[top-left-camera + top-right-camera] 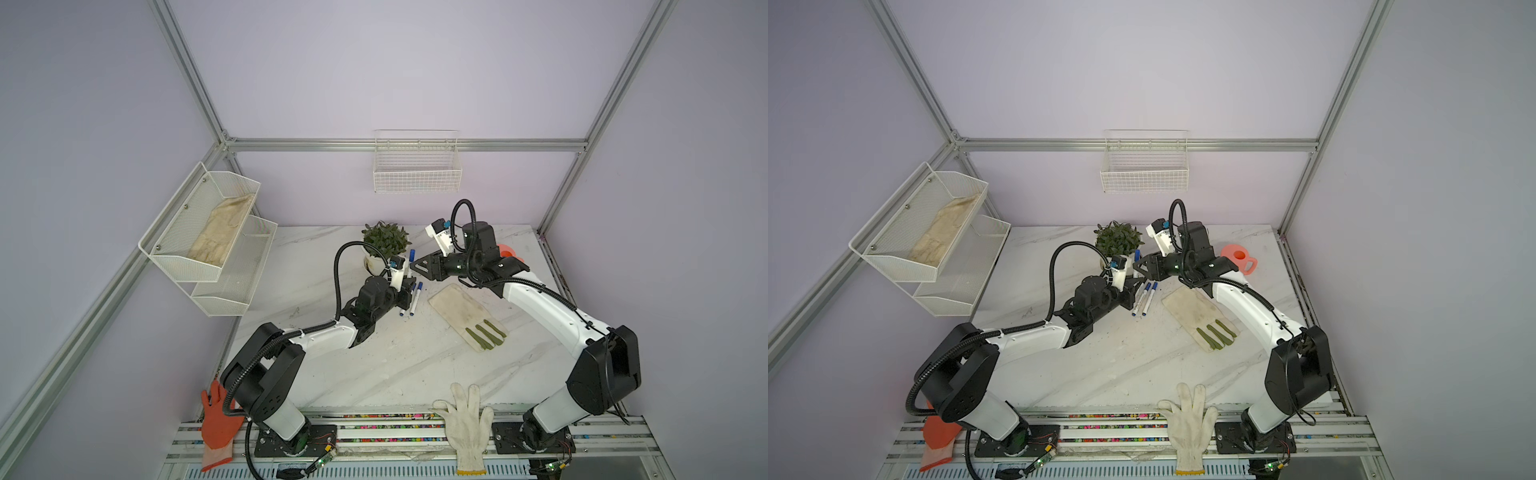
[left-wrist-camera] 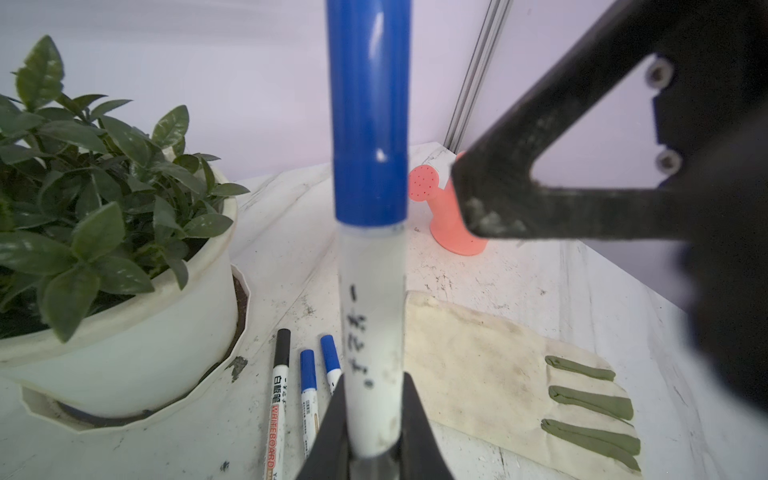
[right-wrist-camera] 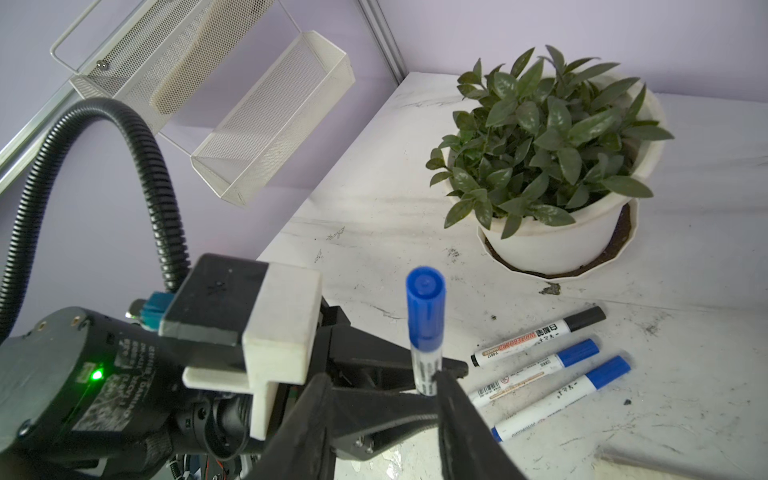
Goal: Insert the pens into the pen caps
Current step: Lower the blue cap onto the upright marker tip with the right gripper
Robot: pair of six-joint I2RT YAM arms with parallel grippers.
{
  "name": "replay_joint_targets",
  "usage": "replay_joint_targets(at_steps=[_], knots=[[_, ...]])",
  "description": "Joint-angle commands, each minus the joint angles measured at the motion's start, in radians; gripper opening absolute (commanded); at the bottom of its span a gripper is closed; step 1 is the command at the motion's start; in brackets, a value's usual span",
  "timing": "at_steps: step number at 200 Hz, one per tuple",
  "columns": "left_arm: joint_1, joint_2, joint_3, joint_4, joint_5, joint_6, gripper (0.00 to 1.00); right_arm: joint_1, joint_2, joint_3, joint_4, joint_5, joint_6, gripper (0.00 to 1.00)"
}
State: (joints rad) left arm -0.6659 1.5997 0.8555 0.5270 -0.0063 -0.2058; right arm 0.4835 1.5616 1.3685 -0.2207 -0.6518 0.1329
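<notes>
Pen (image 2: pixel 372 311) upright in clenched left hand (image 2: pixel 374 384), blue cap (image 2: pixel 370 124) fitted. Right hand (image 1: pixel 417 266) open beside cap, holding nothing. Three capped pens (image 3: pixel 536 372) lie on bench (image 3: pixel 374 208); black-capped one (image 3: pixel 536 337) reads "WHITEBOARD".

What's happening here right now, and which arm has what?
The left pincer is shut on a pen, holding it upright with a blue cap seated on its top end. The right pincer stands open close to that cap, gripping nothing. Three more pens lie side by side on the table near the potted plant, all capped: one black, two blue. All four pens look capped.
</notes>
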Motion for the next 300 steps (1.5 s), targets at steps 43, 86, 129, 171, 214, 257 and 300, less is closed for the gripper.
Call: replay_joint_targets(at_steps=[43,86,129,171,214,257,300], knots=[[-0.056,-0.010,0.014,0.067,-0.034,0.010,0.00,-0.003,-0.032,0.038,0.037,0.174,0.028,0.46],[-0.074,-0.020,0.007,0.068,-0.041,0.003,0.00,-0.003,0.027,0.068,0.024,0.163,0.027,0.41],[-0.078,-0.023,0.007,0.071,-0.053,-0.003,0.00,-0.002,0.035,0.028,0.038,0.106,0.053,0.25],[-0.079,-0.036,0.021,0.085,-0.072,-0.001,0.00,-0.003,0.037,-0.058,0.051,0.027,0.071,0.03],[-0.052,-0.070,0.018,0.251,-0.124,-0.049,0.00,-0.003,0.128,-0.100,-0.077,-0.002,0.026,0.00],[0.075,-0.099,0.008,0.413,0.005,-0.256,0.00,-0.014,0.188,-0.084,-0.151,-0.027,0.049,0.00],[0.153,-0.089,-0.004,0.516,0.031,-0.410,0.00,-0.029,0.215,-0.058,-0.263,-0.080,-0.019,0.00]])
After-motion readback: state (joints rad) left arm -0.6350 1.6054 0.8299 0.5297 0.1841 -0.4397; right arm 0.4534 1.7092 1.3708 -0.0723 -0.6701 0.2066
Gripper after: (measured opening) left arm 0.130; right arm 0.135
